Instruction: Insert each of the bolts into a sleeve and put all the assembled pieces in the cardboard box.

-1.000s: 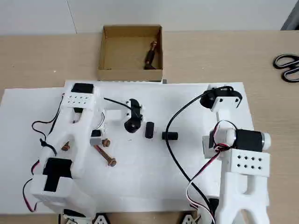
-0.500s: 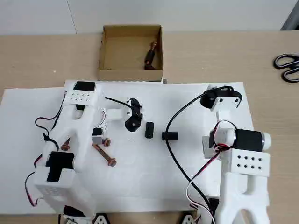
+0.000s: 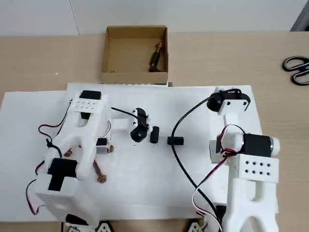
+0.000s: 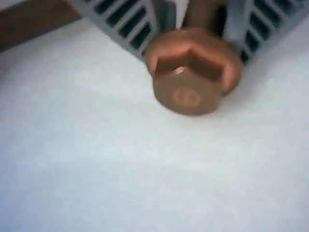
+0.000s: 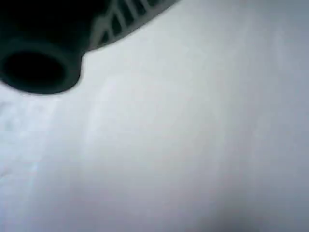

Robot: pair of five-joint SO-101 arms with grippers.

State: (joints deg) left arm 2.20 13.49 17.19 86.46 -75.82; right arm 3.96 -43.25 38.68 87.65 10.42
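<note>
Barely started: one assembled piece [image 3: 155,55] in the cardboard box [image 3: 135,77]. Left jaws clamped on a bolt [image 4: 190,72] over the white sheet [image 3: 159,193]; right jaws apparently gripping a sleeve [image 5: 38,67]. Left to pair and box: two loose sleeves [image 3: 154,135], spare bolts [image 3: 100,174] on the sheet

The left arm's white gripper [image 3: 139,130] swings toward the short black cylindrical sleeve [image 3: 154,135] (still short of it); the loose long copper-coloured metal bolt [image 3: 98,171] slides toward the arm's base.
</note>
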